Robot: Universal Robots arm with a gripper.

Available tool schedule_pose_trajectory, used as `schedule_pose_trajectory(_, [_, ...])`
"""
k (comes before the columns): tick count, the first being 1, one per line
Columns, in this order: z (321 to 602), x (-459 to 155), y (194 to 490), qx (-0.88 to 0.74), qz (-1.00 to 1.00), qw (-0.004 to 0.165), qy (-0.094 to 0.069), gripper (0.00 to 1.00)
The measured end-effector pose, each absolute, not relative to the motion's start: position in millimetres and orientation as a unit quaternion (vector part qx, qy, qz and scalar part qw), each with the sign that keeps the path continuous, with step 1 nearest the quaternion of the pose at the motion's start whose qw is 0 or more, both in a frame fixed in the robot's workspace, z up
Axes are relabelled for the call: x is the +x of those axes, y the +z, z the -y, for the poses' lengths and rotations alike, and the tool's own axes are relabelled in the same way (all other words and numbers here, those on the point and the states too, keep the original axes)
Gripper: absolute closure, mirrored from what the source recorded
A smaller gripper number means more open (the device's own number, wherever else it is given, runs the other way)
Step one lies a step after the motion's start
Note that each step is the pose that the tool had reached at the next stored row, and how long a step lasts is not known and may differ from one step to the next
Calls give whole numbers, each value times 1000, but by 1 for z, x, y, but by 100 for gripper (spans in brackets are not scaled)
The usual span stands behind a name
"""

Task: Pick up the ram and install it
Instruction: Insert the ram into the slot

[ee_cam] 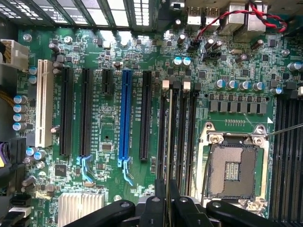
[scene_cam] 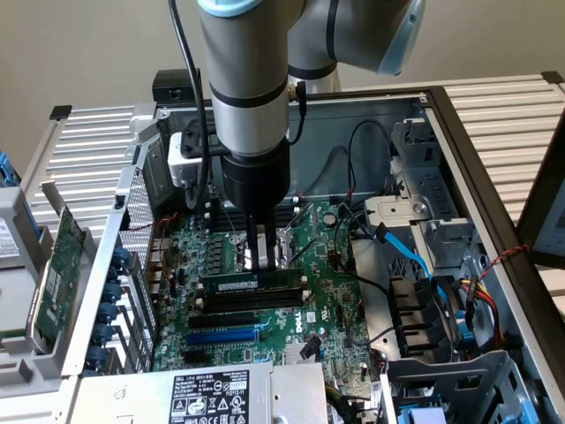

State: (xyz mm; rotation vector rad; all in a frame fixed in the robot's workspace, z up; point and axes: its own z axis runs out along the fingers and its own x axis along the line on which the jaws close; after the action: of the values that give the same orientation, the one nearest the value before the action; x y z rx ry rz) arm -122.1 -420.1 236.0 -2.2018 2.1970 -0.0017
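Exterior view, gripper: the black two-finger gripper point(scene_cam: 255, 261) on the grey arm hangs straight down over the green motherboard point(scene_cam: 322, 305). It's clenched on the top edge of the ram, about mid-length.
Exterior view, ram: the long, thin, dark green-black ram stick with the pale label strip point(scene_cam: 252, 283) stands upright on edge. It runs along the bank of long black memory slots point(scene_cam: 247, 303), just on the near side of the open square metal CPU socket point(scene_cam: 265, 240). Can't tell from here if it's fully down.
Exterior view, risk: the grip is in the middle only. My guess is that if one end sits higher than the other, a push rocks the stick and one end stays proud.
Wrist view, gripper: the dark fingers point(ee_cam: 176, 204) are closed, with the ram's thin edge pinched between them.
Wrist view, ram: it shows edge-on as a pale line point(ee_cam: 168, 142) running along the slot bank towards the white end latch point(ee_cam: 165, 84). I can't say which slot it's lined up over.
Wrist view, risk: the slots sit tight side by side, so a small offset puts the edge on a slot wall rather than in the groove. Forcing that could chip the contacts or flex the board.
Wrist view, socket: the bare contacts are exposed right beside the slots, so a slipped stick landing there would be bad news.
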Motion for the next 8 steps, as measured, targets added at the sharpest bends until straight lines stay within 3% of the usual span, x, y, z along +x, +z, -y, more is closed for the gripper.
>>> schedule_pose_trajectory(8, [420,-122,235,-707,-707,16,0,86])
